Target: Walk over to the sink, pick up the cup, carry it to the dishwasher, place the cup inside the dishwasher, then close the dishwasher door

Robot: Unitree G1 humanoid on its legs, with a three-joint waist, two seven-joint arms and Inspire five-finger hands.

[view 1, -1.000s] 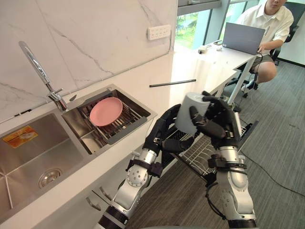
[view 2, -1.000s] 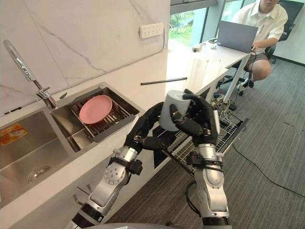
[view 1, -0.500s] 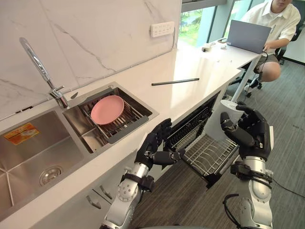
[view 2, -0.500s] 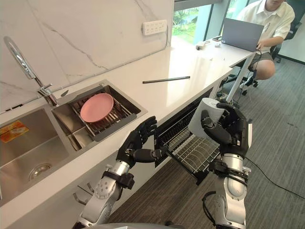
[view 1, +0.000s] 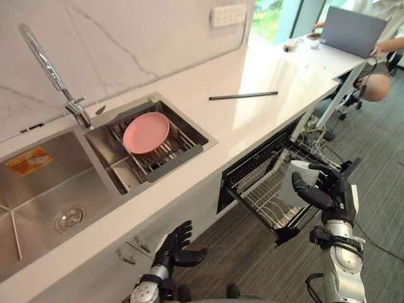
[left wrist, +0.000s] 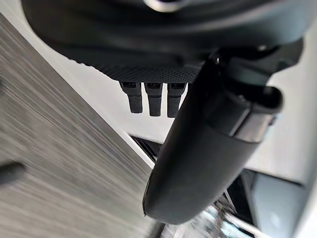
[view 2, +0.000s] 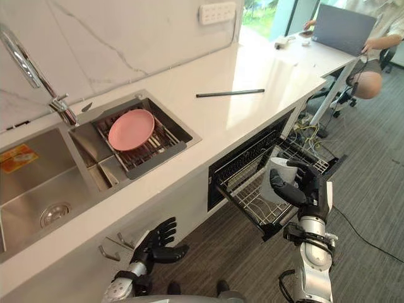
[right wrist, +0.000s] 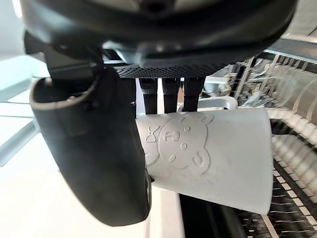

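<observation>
Sink (view 1: pixel 38 202): off at your left, job's finished there. The pink plate (view 1: pixel 146 132) lies in the drain rack beside it.
Left hand (view 1: pixel 175 248): low by the cabinet front, fingers loosely spread, holding nothing.
Dishwasher rack (view 1: pixel 268 199): pulled out under the counter, door open.
Cup (right wrist: pixel 218 153): in the air over that rack, not set down yet.
Right hand (view 1: pixel 328 192): thumb on one side, fingers on the other, curled round the cup's wall.
Handling: I'd guess light, rigid and smooth — so slippy, and it could chip on the wire. Grip round the body and let go only once it rests.

Bright daylight — glare on countertop (view 1: pixel 265 69) nr window (view 1: pixel 270 12).
</observation>
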